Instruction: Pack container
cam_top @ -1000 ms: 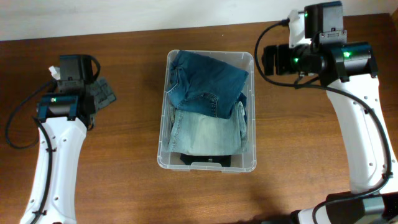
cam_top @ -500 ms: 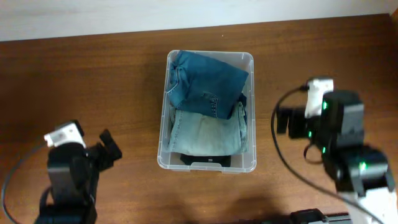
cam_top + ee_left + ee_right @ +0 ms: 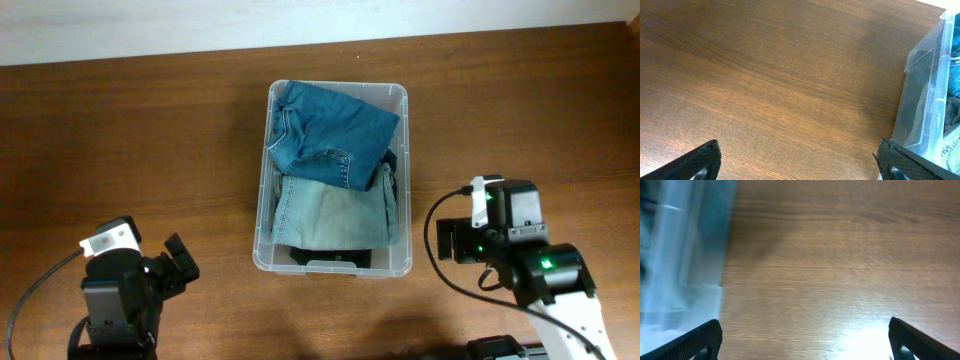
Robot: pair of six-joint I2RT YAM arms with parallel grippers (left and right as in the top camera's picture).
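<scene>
Both arms have withdrawn; container sits between left end effector and right end effector, both spread, empty. Jeans inside, so packing looks finished.

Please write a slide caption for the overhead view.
Clear container packed with folded denim; left gripper and right gripper open on either side.

Likely a lab: plain wooden table (pale wall behind).

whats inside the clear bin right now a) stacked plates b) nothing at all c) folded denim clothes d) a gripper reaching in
C: in the overhead view the container holds a dark blue denim piece toward the top of the picture and a lighter denim piece below it, both inside its walls.
</scene>
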